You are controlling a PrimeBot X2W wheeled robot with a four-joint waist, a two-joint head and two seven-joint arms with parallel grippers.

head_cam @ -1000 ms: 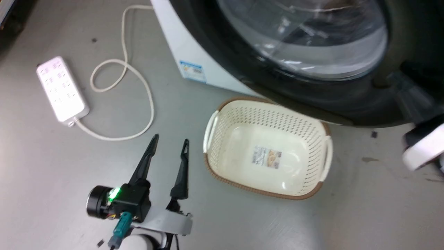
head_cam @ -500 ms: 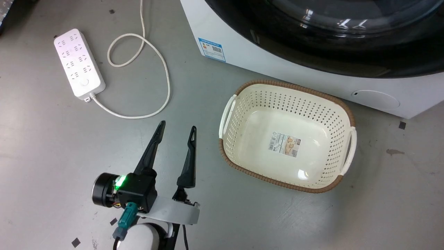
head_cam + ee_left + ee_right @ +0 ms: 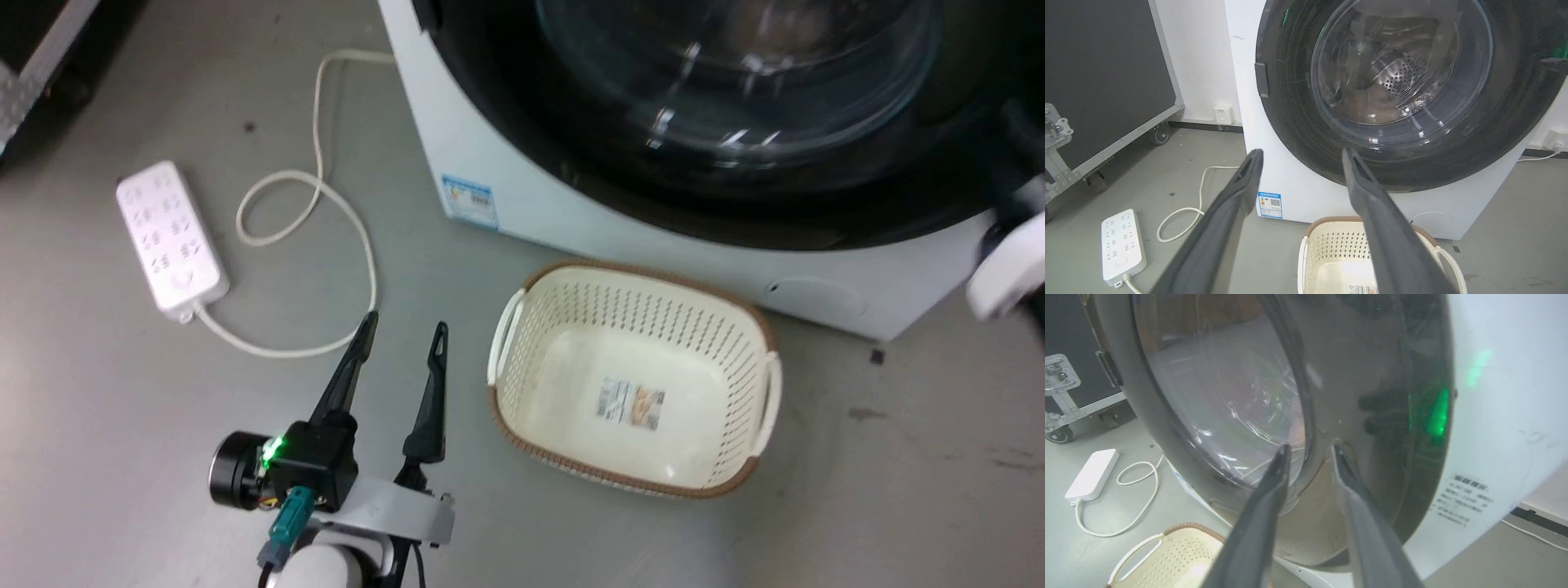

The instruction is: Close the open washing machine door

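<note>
the washing machine door lies against the front of the white washer, shut or close to it. the right gripper is narrowly parted and empty, tips at the door's black ring. the left gripper hangs spread, empty, beside the laundry basket.

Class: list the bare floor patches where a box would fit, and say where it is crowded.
Bare: floor right of the laundry basket; floor nearer the robot than the power strip, left of the left pincer. Crowded: the narrow strip between basket and washing machine; the cord loops beside the machine.
</note>
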